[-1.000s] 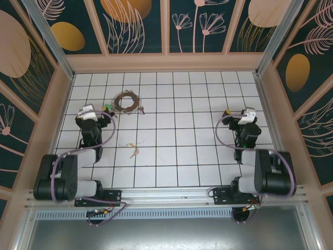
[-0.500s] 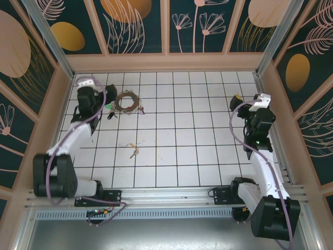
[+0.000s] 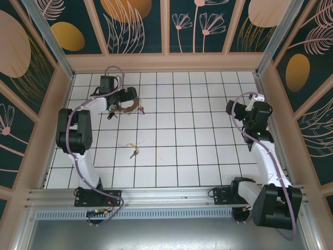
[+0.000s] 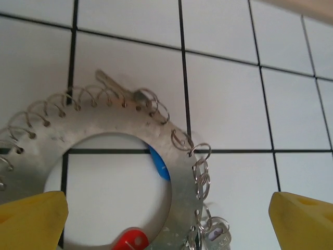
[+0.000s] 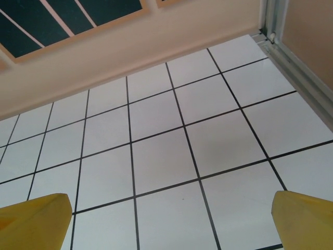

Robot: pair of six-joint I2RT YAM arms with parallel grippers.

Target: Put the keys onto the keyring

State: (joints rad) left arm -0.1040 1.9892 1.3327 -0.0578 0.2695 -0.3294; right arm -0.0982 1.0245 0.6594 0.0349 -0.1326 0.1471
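Note:
The keyring point(image 3: 128, 104) lies on the tiled floor at the back left, a flat metal ring edged with many small wire loops. My left gripper point(image 3: 123, 97) hovers right over it, open. In the left wrist view the keyring point(image 4: 104, 122) sits between the yellow fingertips point(image 4: 32, 220), with a blue key head point(image 4: 158, 163) and a red key head point(image 4: 130, 240) in its hole and a silver key point(image 4: 217, 235) at its rim. Loose keys lie at the ring's left point(image 3: 110, 115), at its right point(image 3: 141, 110) and mid-floor point(image 3: 134, 152). My right gripper point(image 3: 231, 107) is open over bare tiles point(image 5: 166, 156), holding nothing.
Wooden walls point(image 3: 166, 62) with patterned panels close the floor at the back and both sides. A metal rail point(image 3: 166, 197) runs along the near edge by the arm bases. In the right wrist view the back wall point(image 5: 130, 41) and right corner post point(image 5: 291, 57) are close.
My left arm has stretched out to the back and come over the keyring. My right arm has unfolded and risen at the right side. Both grippers stayed open.

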